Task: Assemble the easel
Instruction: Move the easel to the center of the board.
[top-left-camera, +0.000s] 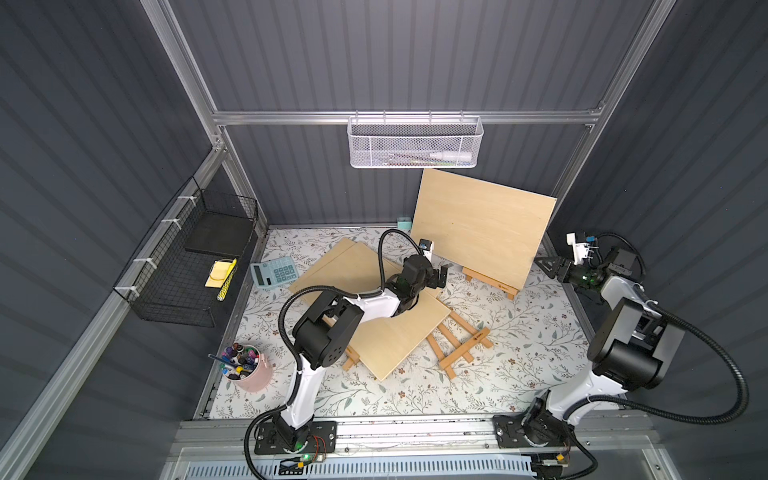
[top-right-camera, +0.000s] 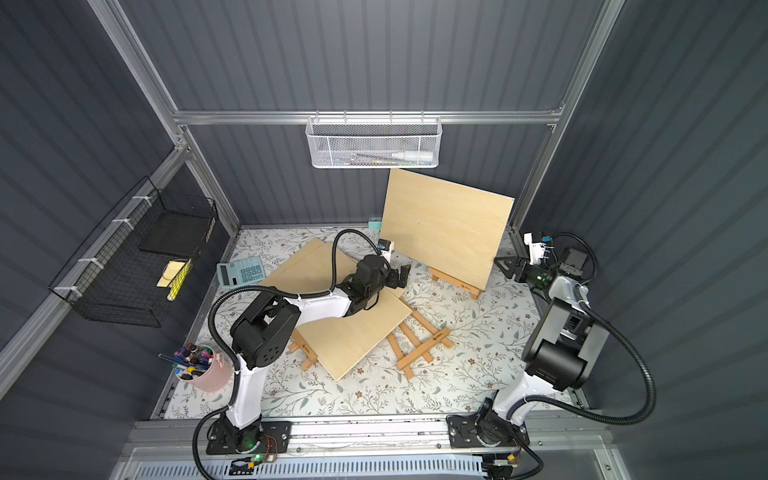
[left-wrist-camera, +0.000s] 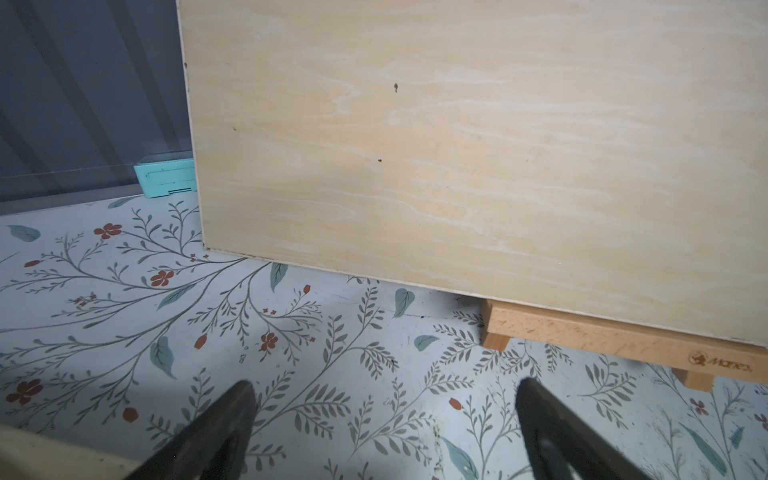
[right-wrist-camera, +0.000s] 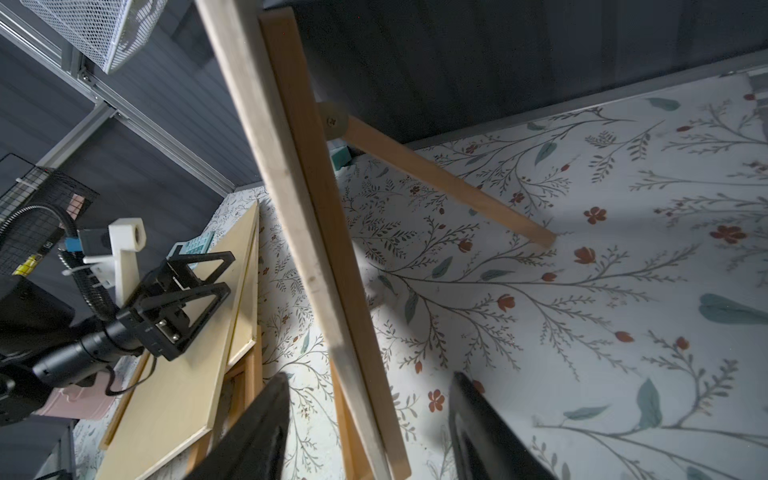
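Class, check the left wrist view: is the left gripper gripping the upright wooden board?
No, the left gripper stands open, with only the floral mat between its jaws, short of the upright wooden board.

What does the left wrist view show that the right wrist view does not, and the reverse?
Only the left wrist view: the standing board's front face and the easel's front ledge with its logo. Only the right wrist view: the easel's rear leg, the white mesh basket and the calculator. Both: the standing board, edge-on in the right wrist view, and the floral table cover.
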